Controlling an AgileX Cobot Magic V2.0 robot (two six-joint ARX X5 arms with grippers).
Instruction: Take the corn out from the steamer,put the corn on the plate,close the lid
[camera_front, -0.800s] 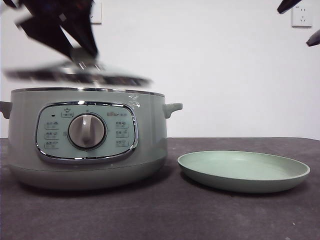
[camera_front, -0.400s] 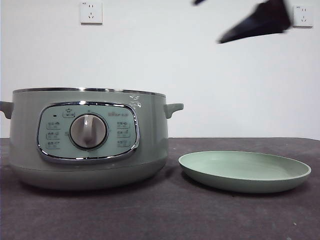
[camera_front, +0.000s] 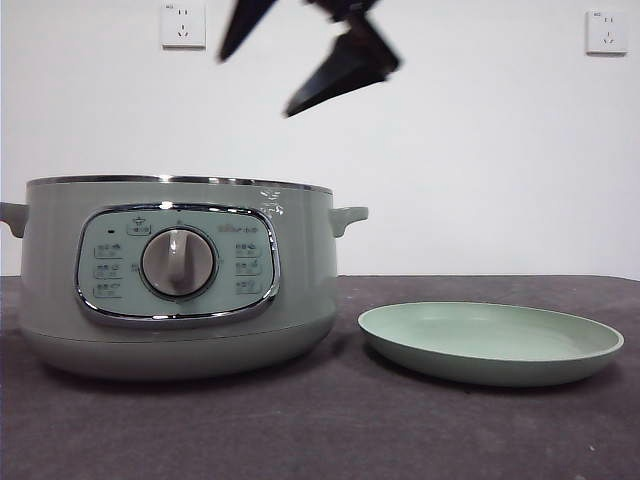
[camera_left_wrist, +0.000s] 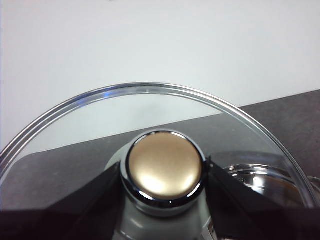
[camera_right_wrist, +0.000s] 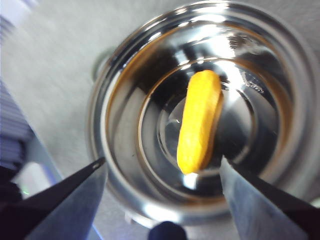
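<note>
Hovering Over Open Steamer: Corn Not Yet Retrieved

Inspecting the scene, the large round sage-green electric steamer (camera_front: 177, 275) stands uncovered on the dark table, at 9 o'clock from the shallow pale green plate (camera_front: 490, 342), the two close but apart. The plate is bare. The short yellow-orange corn cob (camera_right_wrist: 200, 121) lies on the steamer's shiny metal floor, untouched.

The right gripper (camera_right_wrist: 162, 172) hangs above the steamer's mouth, jaws spread wide with nothing between them, the corn showing in the gap (in the front view this gripper (camera_front: 290, 60) appears at 12 o'clock over the pot's right half). The left gripper (camera_left_wrist: 162, 172) is clamped on the knob of the round glass lid with chrome rim (camera_left_wrist: 150, 100), holding it off the pot; the lid is out of the front view.

Progress, as judged: lid removal complete. Outstanding: descent into the steamer, grasp of the corn, transfer to the plate, lid replacement. The task appears roughly a quarter done.
</note>
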